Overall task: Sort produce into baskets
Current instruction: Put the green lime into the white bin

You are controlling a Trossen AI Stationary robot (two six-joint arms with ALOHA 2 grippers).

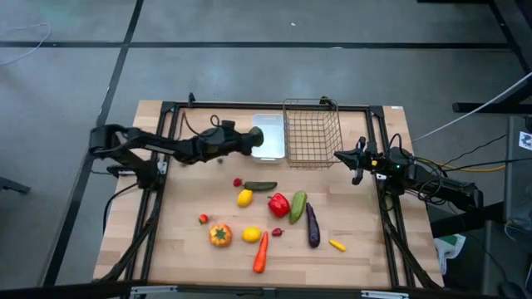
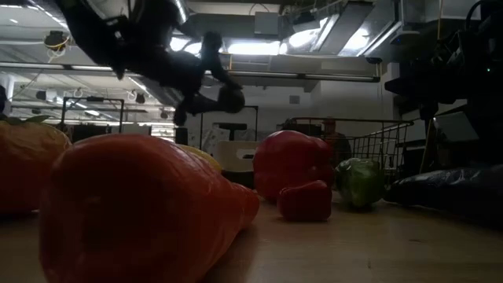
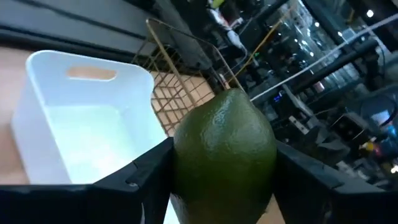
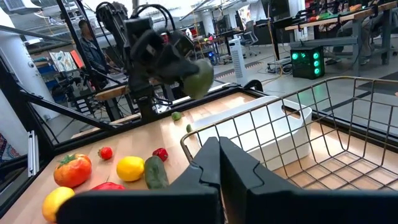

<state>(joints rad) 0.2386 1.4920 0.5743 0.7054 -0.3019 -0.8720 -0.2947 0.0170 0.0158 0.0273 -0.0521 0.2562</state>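
The left gripper [image 1: 256, 139] pinches a green lime [image 3: 225, 152] between its fingers, hanging over the white tray [image 1: 273, 137] at the far middle of the tabletop [image 1: 191, 232]. Just right of the tray stands the wire basket [image 1: 312, 133]. The right gripper [image 1: 342, 156], fingers pressed together, waits beside the basket's right edge. A red pepper [image 1: 278, 203], carrot [image 1: 261, 252] and eggplant [image 1: 312, 225] lie nearer.

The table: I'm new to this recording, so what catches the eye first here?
The left gripper holds a green lime-like fruit in the air over the white tray at the table's far edge, beside the wire basket. Mid-table lies a loose scatter of produce, including a red pepper and an orange carrot. The right gripper waits shut by the basket.
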